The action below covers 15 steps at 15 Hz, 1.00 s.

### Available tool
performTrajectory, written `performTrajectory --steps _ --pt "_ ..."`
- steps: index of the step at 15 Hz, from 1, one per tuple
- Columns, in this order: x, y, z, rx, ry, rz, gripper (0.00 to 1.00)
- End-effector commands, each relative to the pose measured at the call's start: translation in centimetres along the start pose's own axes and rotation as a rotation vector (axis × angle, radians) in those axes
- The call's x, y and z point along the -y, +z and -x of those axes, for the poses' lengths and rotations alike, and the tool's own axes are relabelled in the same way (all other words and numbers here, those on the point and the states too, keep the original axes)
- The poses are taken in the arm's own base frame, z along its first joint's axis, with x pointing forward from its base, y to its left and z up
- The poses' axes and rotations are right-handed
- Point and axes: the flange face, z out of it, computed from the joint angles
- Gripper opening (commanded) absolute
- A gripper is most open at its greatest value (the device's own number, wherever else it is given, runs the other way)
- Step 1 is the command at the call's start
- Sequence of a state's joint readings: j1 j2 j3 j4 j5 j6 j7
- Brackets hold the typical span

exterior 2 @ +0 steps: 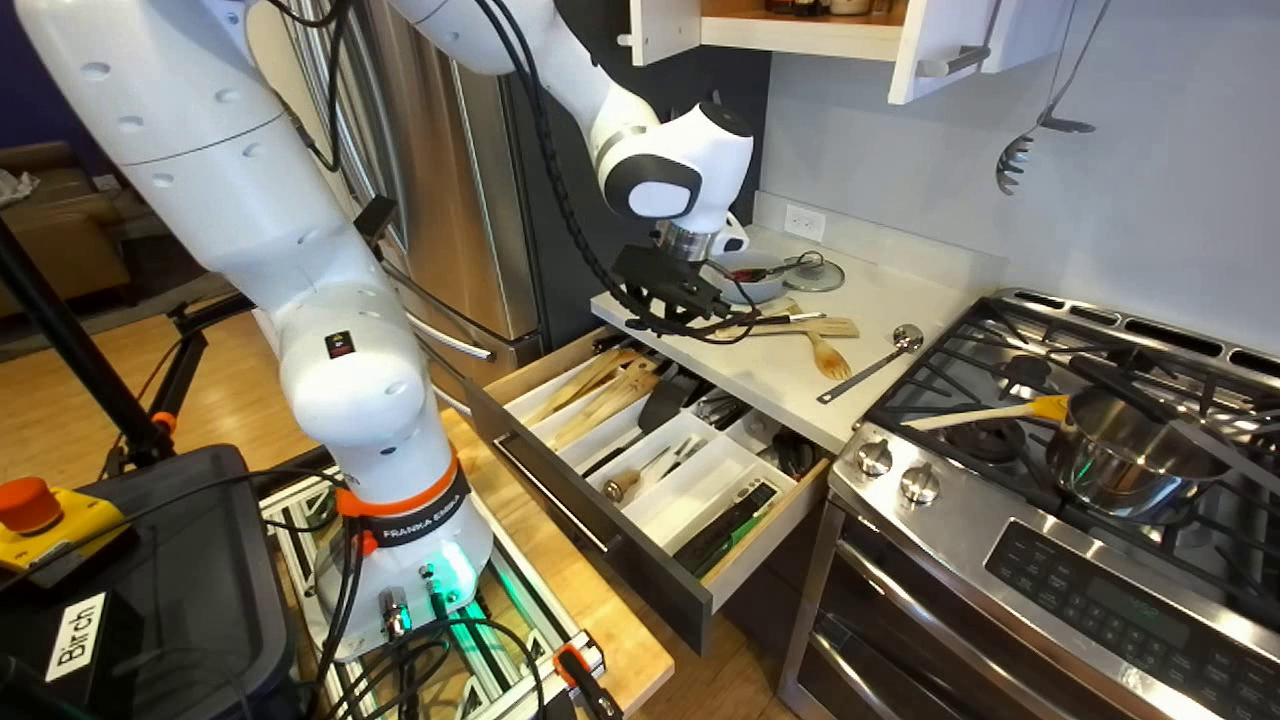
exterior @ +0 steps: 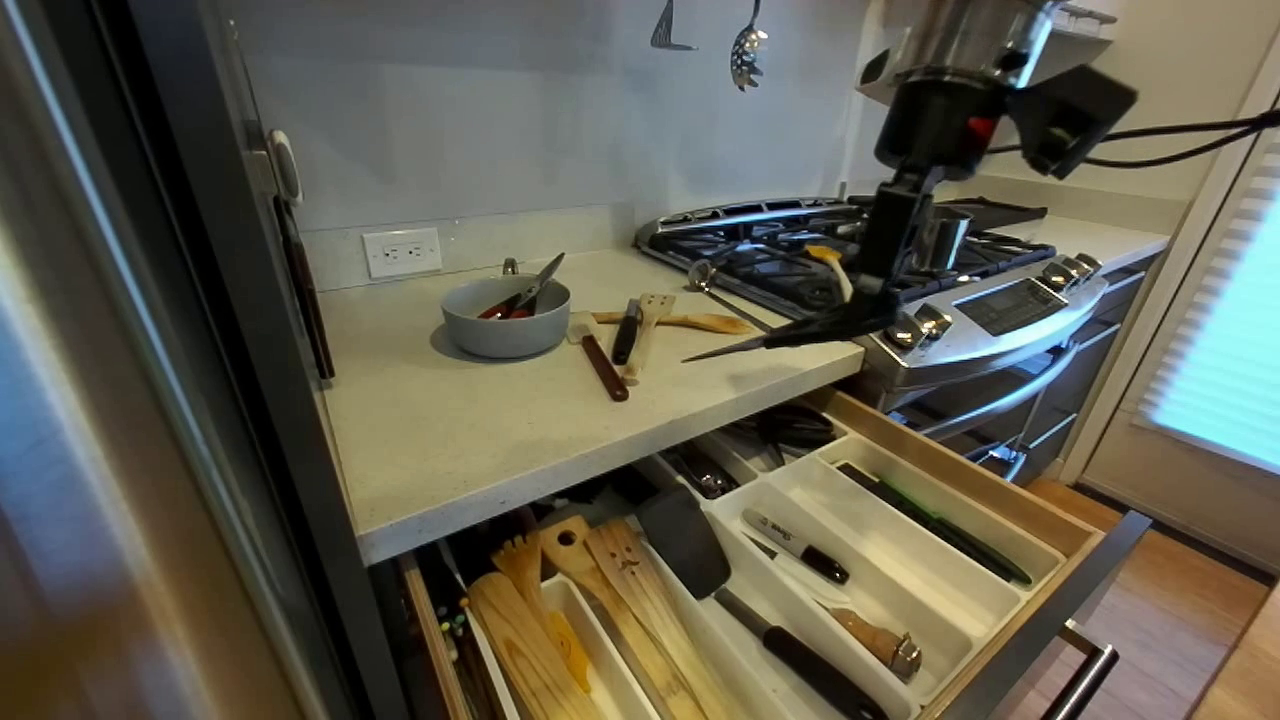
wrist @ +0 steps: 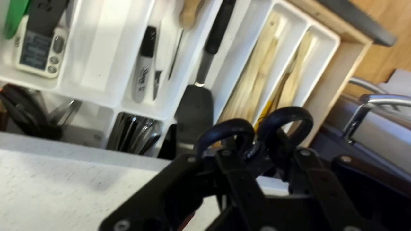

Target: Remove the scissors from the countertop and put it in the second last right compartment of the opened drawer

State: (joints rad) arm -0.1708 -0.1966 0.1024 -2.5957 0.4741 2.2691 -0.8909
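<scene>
My gripper [exterior: 872, 290] is above the countertop's [exterior: 440, 440] front edge near the fridge, shut on the scissors [exterior: 805, 330]. In an exterior view the pointed metal blades stick out to the left, roughly level. In the wrist view both black looped handles of the scissors [wrist: 287, 113] stick out between the fingers of the gripper [wrist: 265, 157]; the blades are hidden there. The open drawer [exterior: 960, 465] lies below, with long white compartments side by side. In an exterior view the gripper [exterior 2: 685, 290] is partly covered by cables, and I cannot make out the scissors.
A grey bowl [exterior: 505, 320] with utensils and several wooden utensils [exterior: 655, 320] are on the countertop. The gas stove [exterior: 950, 290] stands at the right. The drawer holds a marker [exterior: 785, 540], a spatula [exterior: 690, 545], a thermometer [wrist: 38, 48] and wooden spoons [exterior: 620, 590].
</scene>
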Motion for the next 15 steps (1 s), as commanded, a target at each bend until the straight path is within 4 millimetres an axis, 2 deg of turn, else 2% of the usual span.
performTrajectory --steps 1,3,5,6,9,13,15 --pt "1.5 -0.4 6.1 0.075 0.031 -0.134 0.08" --pt "0.8 -0.2 9.1 0.093 0.129 -0.168 0.08" --pt "-0.4 0.5 11.2 0.055 0.253 -0.141 0.08" --pt "-2.7 -0.3 10.1 0.037 0.298 -0.116 0.08" --pt "-4.8 0.9 10.3 -0.020 0.443 -0.031 0.08" --pt "-5.4 5.5 10.6 0.076 0.544 -0.056 0.08" --pt "-6.5 8.0 10.7 0.119 0.580 -0.005 0.08"
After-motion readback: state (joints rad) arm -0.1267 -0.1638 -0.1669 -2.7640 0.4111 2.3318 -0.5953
